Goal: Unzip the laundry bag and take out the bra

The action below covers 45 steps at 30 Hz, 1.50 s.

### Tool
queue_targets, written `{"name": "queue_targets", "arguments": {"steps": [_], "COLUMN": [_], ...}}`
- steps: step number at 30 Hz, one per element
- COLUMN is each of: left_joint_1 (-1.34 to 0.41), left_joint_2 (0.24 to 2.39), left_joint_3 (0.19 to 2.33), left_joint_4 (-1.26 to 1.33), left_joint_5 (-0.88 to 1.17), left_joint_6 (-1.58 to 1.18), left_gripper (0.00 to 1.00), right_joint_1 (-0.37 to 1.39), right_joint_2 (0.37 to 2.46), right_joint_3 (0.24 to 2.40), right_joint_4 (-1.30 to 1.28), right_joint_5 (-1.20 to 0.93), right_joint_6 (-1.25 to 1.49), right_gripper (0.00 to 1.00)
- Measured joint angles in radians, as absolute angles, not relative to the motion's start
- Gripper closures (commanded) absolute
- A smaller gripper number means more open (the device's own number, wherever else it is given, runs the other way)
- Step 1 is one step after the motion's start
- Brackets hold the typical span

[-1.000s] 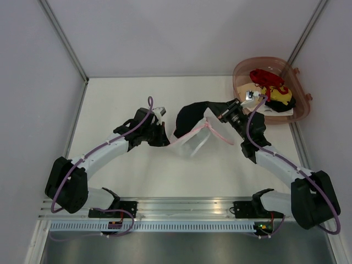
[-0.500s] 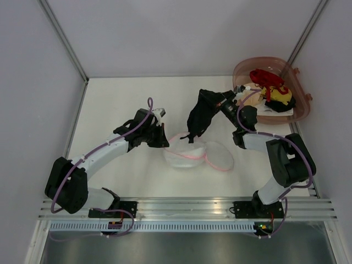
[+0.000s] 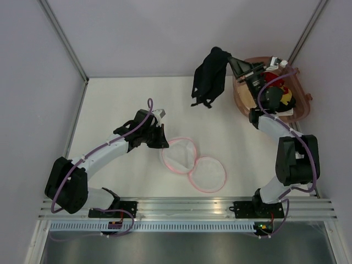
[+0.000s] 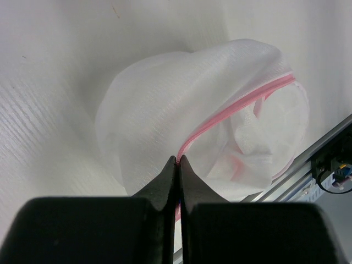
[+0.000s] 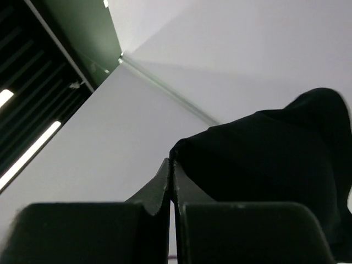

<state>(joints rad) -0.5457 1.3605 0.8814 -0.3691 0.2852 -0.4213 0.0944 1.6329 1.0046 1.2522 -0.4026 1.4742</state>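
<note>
The laundry bag (image 3: 190, 163), white mesh with a pink zipper rim, lies open on the table in two round halves. My left gripper (image 3: 163, 142) is shut on its pink rim at the bag's left edge; the left wrist view shows the tips (image 4: 178, 160) pinching the zipper of the bag (image 4: 181, 115). My right gripper (image 3: 230, 58) is raised high at the back right and is shut on the black bra (image 3: 210, 77), which hangs free in the air. In the right wrist view the bra (image 5: 269, 159) fills the right side by the tips (image 5: 171, 165).
A pinkish-brown plastic basket (image 3: 300, 104) stands at the back right, with red, yellow and black items in it, just right of my right gripper. White walls enclose the table at the back and sides. A metal rail runs along the near edge.
My right gripper has lifted the bra up and back to the right, out of the bag. The bag has dropped flat and fallen open. The left arm has not moved.
</note>
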Motion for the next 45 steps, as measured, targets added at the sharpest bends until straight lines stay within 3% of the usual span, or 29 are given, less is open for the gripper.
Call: {"name": "queue_targets", "arguments": {"steps": [11, 19, 22, 23, 26, 31, 36, 40, 45], "left_joint_1": [-0.546, -0.546, -0.546, -0.546, -0.546, -0.546, -0.546, -0.546, -0.546], "left_joint_2": [1.361, 1.361, 1.363, 1.364, 1.364, 1.364, 1.364, 1.363, 1.328], "left_joint_3": [0.881, 0.881, 0.881, 0.881, 0.881, 0.881, 0.881, 0.881, 0.863], "left_joint_4": [-0.369, -0.369, -0.369, -0.369, -0.369, -0.369, -0.368, -0.363, -0.342], "left_joint_5": [0.286, 0.286, 0.286, 0.286, 0.286, 0.285, 0.285, 0.285, 0.283], "left_joint_6": [-0.421, -0.421, -0.421, -0.421, -0.421, -0.421, -0.422, -0.422, -0.429], "left_gripper": [0.98, 0.98, 0.98, 0.98, 0.98, 0.98, 0.98, 0.98, 0.98], "right_joint_1": [-0.206, -0.248, -0.233, -0.228, -0.207, -0.161, -0.099, -0.006, 0.175], "right_joint_2": [1.571, 1.644, 1.735, 1.772, 1.848, 1.842, 1.703, 1.509, 1.286], "right_joint_3": [1.243, 1.406, 1.464, 1.483, 1.495, 1.494, 1.444, 1.308, 1.023], "right_joint_4": [0.801, 0.479, 0.377, 0.349, 0.277, 0.202, 0.176, 0.166, 0.152], "right_joint_5": [-0.259, -0.127, -0.109, -0.121, -0.169, -0.221, -0.284, -0.339, -0.355], "right_joint_6": [1.116, 0.879, 0.815, 0.8, 0.763, 0.71, 0.65, 0.585, 0.523], "right_gripper": [1.0, 0.99, 0.71, 0.55, 0.39, 0.32, 0.29, 0.21, 0.2]}}
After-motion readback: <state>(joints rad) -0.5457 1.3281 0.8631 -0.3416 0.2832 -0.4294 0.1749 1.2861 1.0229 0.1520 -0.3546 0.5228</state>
